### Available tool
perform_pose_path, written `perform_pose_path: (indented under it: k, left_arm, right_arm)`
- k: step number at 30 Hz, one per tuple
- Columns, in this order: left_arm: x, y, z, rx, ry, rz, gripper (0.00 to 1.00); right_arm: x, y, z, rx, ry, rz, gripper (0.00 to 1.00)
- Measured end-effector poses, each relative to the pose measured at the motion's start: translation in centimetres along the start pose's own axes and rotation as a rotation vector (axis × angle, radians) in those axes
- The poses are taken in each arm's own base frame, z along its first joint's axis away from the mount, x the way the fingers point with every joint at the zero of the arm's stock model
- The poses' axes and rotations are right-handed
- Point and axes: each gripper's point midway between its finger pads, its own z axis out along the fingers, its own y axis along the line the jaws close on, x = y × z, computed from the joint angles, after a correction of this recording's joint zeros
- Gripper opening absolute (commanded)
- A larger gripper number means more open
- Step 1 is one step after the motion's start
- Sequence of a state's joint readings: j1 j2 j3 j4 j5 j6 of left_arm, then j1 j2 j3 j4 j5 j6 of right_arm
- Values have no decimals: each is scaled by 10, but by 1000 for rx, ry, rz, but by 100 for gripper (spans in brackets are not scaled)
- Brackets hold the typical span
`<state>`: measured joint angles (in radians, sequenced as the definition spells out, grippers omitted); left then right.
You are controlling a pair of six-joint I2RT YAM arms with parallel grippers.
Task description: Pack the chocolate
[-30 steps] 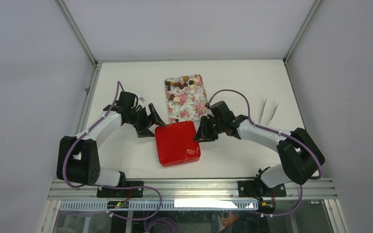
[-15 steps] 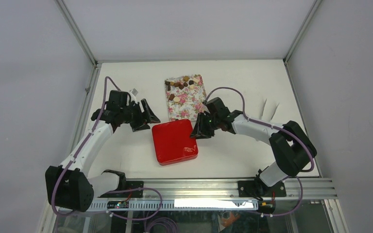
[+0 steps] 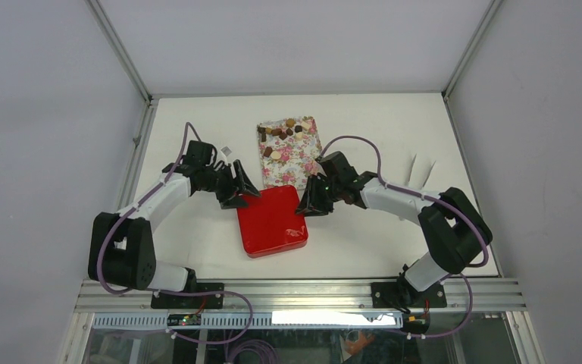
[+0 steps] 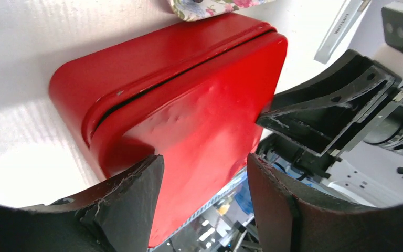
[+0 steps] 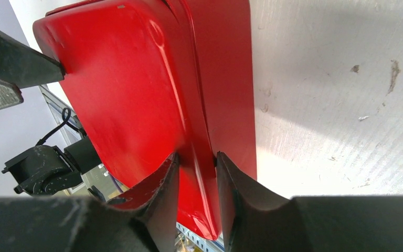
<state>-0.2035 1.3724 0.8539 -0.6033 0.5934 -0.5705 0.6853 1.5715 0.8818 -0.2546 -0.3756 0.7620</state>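
Chocolate (image 3: 284, 130) is lying loose on the floral pad (image 3: 294, 167), well beyond both sets of fingertips. Red tin (image 3: 273, 224) is sitting closed between the grippers, contents hidden. Right gripper (image 5: 195, 160) is pinching its lid rim tight, while left gripper (image 4: 203, 157) is straddling the opposite corner half-open, grip unclear, probably bracing to pull the lid.

White table (image 3: 197, 121) seen from above.
A red tin (image 3: 272, 221) lies mid-table, a floral cloth (image 3: 292, 155) just behind it, white strips (image 3: 422, 173) at right.

White table (image 3: 394, 129) between grey walls (image 3: 45, 114)
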Motion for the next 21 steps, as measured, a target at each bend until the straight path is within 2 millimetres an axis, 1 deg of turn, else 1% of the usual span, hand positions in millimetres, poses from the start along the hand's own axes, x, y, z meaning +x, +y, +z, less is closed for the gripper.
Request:
perform_pose_path:
  k: [2, 7, 8, 10, 13, 14, 16, 18, 19, 21]
  left_arm:
    - [-2, -1, 6, 12, 16, -26, 62]
    - [-17, -6, 13, 19, 2, -29, 61]
    - [-19, -7, 14, 20, 1, -33, 61]
    - [-21, -7, 15, 21, -2, -36, 61]
    - [-23, -7, 16, 21, -3, -40, 61]
    - [-23, -7, 16, 21, -4, -39, 61]
    - [-27, -4, 18, 4, -20, -36, 61]
    - [-27, -2, 21, 1, -11, -49, 61]
    - [-28, -3, 21, 2, -10, -52, 61]
    - [-28, -3, 21, 0, -13, -51, 61]
  right_arm:
    - [0, 0, 0, 1, -3, -1, 32]
    - [0, 0, -1, 11, -10, -8, 35]
    - [0, 0, -2, 16, -15, -13, 40]
    - [0, -1, -5, 39, -29, -32, 46]
    - [0, -8, -12, 107, -52, -76, 53]
    - [0, -9, -14, 125, -60, -88, 54]
    - [-3, -11, -19, 175, -80, -123, 55]
    - [-8, -11, -24, 221, -105, -161, 54]
    - [-13, -9, -27, 242, -124, -185, 52]
    - [-22, 3, -32, 262, -161, -234, 48]
